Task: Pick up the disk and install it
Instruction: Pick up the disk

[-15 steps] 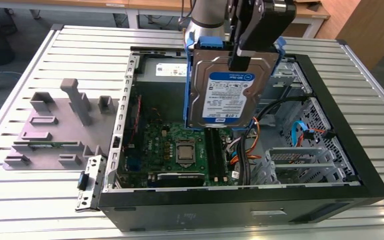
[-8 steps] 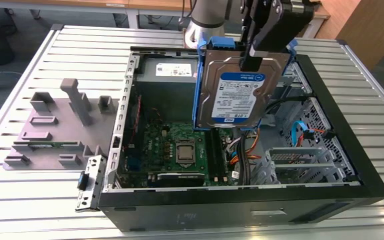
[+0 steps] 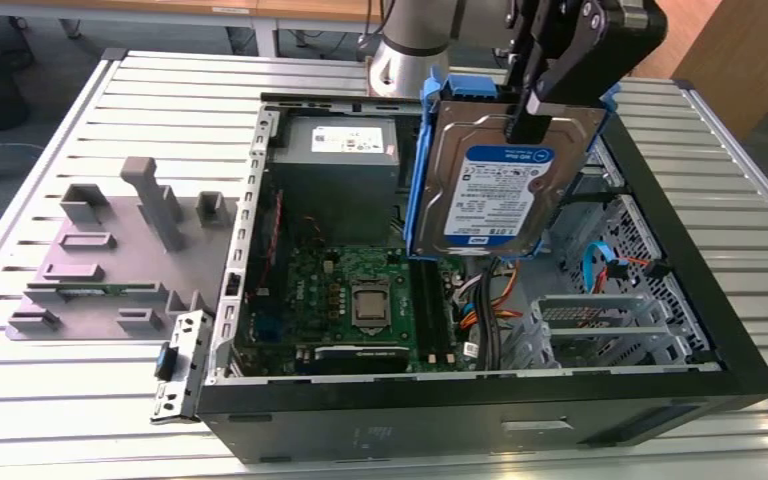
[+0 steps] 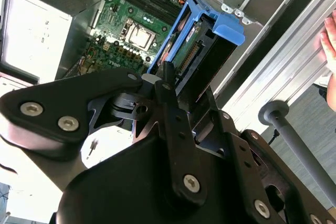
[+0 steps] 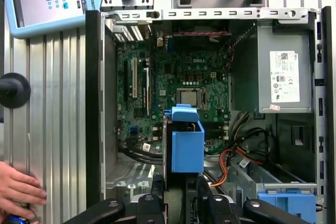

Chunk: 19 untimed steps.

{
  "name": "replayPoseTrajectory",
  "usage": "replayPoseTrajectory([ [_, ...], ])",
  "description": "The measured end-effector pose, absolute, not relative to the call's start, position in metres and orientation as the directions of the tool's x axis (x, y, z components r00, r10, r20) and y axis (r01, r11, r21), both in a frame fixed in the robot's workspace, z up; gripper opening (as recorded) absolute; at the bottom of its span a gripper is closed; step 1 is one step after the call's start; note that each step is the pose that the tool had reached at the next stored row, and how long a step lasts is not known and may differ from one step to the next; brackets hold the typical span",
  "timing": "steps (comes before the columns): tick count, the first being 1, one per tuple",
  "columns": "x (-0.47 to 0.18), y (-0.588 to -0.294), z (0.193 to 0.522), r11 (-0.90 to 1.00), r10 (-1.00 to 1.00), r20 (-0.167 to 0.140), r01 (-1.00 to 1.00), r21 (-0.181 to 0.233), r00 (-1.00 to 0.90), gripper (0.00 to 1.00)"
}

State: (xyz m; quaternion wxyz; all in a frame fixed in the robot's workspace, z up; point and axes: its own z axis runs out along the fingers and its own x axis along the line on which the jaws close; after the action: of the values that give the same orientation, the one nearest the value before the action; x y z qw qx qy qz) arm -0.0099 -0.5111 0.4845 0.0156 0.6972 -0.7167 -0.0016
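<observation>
Above the open computer case (image 3: 491, 425), the pincer (image 3: 531, 120) grasps the disk (image 3: 498, 190) by its upper edge, hanging upright clear of the motherboard (image 3: 357, 290); pickup looks done, installing not yet.

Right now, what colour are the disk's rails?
Blue rails frame the disk; clearest in the exterior view.

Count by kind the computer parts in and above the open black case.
Silver-grey hard drive in blue plastic rails, gripped by the hand: 1
Grey power-supply box with white sticker: 1
Green motherboard: 1
Separate blue plastic bracket inside the black case: 1
Total: 4
</observation>
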Motion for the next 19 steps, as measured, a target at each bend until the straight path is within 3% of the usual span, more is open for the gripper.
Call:
replayPoseTrajectory([
  [19, -0.0080, -0.5162, 0.4846, 0.028, -0.999, 0.022, -0.999, 0.024, -0.027, 0.35],
])
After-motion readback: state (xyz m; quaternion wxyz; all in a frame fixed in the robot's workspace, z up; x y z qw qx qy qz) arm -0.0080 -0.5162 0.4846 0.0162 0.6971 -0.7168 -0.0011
